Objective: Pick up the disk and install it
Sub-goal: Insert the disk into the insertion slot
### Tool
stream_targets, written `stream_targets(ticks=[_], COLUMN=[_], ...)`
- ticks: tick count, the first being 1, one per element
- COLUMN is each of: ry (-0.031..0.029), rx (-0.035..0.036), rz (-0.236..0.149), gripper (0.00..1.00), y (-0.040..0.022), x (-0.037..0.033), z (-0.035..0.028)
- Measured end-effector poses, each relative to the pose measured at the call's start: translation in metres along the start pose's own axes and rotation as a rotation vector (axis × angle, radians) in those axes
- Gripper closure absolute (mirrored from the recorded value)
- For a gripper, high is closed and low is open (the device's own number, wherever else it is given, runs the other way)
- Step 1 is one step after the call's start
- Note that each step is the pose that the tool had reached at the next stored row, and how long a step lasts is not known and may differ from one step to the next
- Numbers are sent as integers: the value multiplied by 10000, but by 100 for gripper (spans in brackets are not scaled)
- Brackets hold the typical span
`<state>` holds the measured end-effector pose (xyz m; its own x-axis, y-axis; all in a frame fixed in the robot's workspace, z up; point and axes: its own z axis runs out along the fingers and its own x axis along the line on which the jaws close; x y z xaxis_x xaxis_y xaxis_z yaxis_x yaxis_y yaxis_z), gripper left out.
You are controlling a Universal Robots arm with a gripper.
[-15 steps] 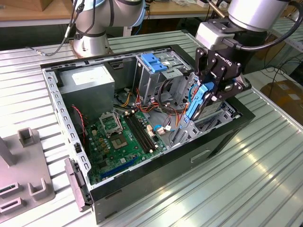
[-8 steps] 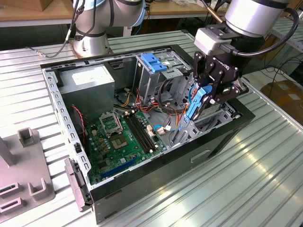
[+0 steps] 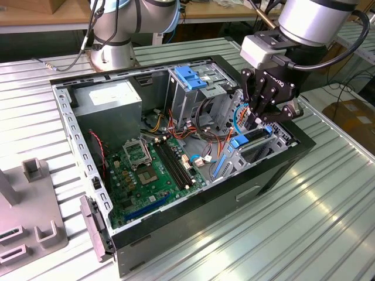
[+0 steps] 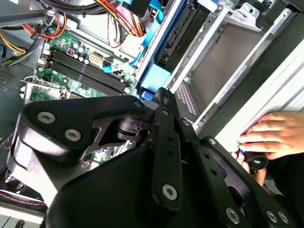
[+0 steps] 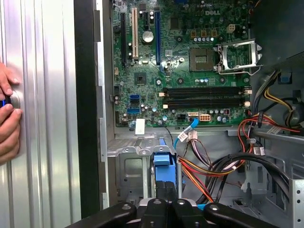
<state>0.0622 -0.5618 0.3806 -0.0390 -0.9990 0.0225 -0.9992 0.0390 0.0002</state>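
Observation:
The disk [image 3: 256, 139], dark with blue side rails, sits tilted in the drive bay at the exterior view's right end of the open computer case [image 3: 193, 216]. My gripper [image 3: 258, 120] hangs right above it, its black fingers closed just above the disk's upper edge. In the first wrist view the blue rail of the disk [image 5: 164, 171] lies just beyond the fingers of the gripper [image 5: 166, 205] in the grey metal bay [image 5: 130, 173]. The second wrist view shows the gripper [image 4: 164, 92] against the blue end of the disk [image 4: 153, 78].
The green motherboard [image 3: 146, 170] lies on the case floor, with orange and red cables [image 5: 213, 171] beside the bay. A tall metal cage with a blue tab [image 3: 188, 76] and a grey box [image 3: 108, 99] stand behind. A person's hand [image 5: 7, 118] rests on the table outside the case.

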Motion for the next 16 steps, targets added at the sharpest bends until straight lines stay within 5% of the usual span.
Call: stream_targets(ticks=[8,16], ry=[1,0], rx=[2,2], rz=[0,0], gripper=[89,89], y=[-54,-244], x=[-3,-12], z=[37,123])
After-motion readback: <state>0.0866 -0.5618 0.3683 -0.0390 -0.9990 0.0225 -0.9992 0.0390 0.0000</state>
